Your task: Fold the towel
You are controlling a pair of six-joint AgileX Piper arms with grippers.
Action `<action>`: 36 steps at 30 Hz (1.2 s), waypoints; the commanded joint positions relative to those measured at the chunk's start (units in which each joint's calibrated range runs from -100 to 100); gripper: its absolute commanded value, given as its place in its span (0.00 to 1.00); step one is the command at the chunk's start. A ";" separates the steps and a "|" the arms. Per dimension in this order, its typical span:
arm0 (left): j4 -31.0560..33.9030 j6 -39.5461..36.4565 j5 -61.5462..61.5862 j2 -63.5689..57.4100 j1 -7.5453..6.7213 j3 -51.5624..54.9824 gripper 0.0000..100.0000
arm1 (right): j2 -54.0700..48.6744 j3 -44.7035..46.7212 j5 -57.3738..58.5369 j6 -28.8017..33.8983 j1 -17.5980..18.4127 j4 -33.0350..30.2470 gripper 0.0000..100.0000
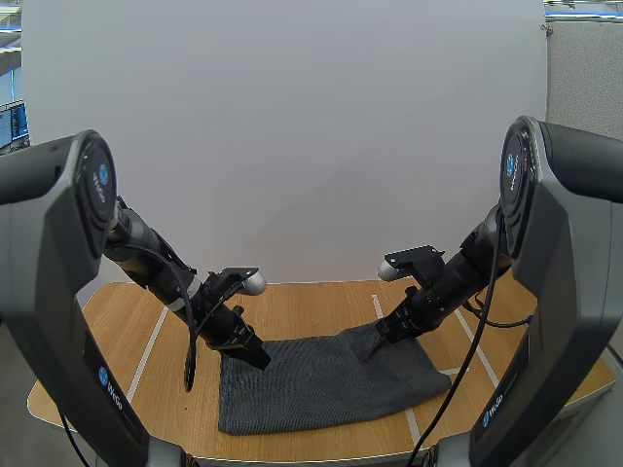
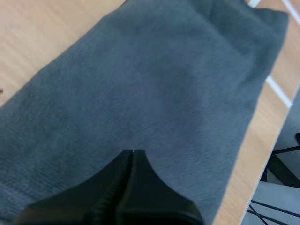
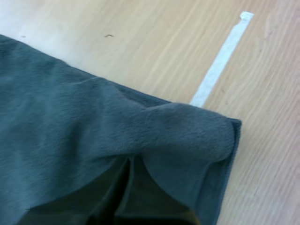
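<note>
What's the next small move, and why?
Probably a small lift of both far corners: the right gripper pinches a bunched corner of the dark grey fleece towel; the left gripper is shut at the other, its hold unclear.

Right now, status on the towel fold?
Left gripper shut, tips at far-left corner of towel. Right gripper shut on far-right corner, cloth bunched. Rest lies flat on table. Nothing blocking.
</note>
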 commanded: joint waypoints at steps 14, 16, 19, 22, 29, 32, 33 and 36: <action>12.72 -7.06 -30.26 8.04 -0.26 2.95 0.00 | 10.55 -0.32 -45.96 -2.73 7.35 0.71 0.00; 12.72 -7.06 -31.48 8.04 -0.26 3.61 0.00 | 10.55 -0.32 -48.10 -2.73 6.99 -1.00 0.00; 12.72 -7.18 -31.51 8.04 -0.26 3.61 0.00 | 10.55 -0.32 -48.10 -2.73 6.32 -1.55 0.00; 12.72 -7.18 -31.51 8.04 -0.26 3.61 0.00 | 9.87 -0.32 -42.24 -2.73 5.63 -1.40 0.00; 12.72 -7.18 -31.51 8.04 -0.26 3.61 0.00 | -0.90 -0.65 -26.40 -2.68 5.50 2.58 0.00; 12.61 -6.98 -31.72 8.04 -0.26 3.61 0.00 | -1.83 -3.06 -19.06 -2.03 6.17 3.38 0.00; 12.61 -6.98 -31.72 8.04 -0.26 3.61 0.00 | -1.12 -3.66 -18.89 -1.22 6.53 3.38 0.00; 12.61 -6.98 -31.72 8.04 -0.26 3.61 0.00 | 1.05 -4.92 -18.89 -0.20 6.79 3.38 0.00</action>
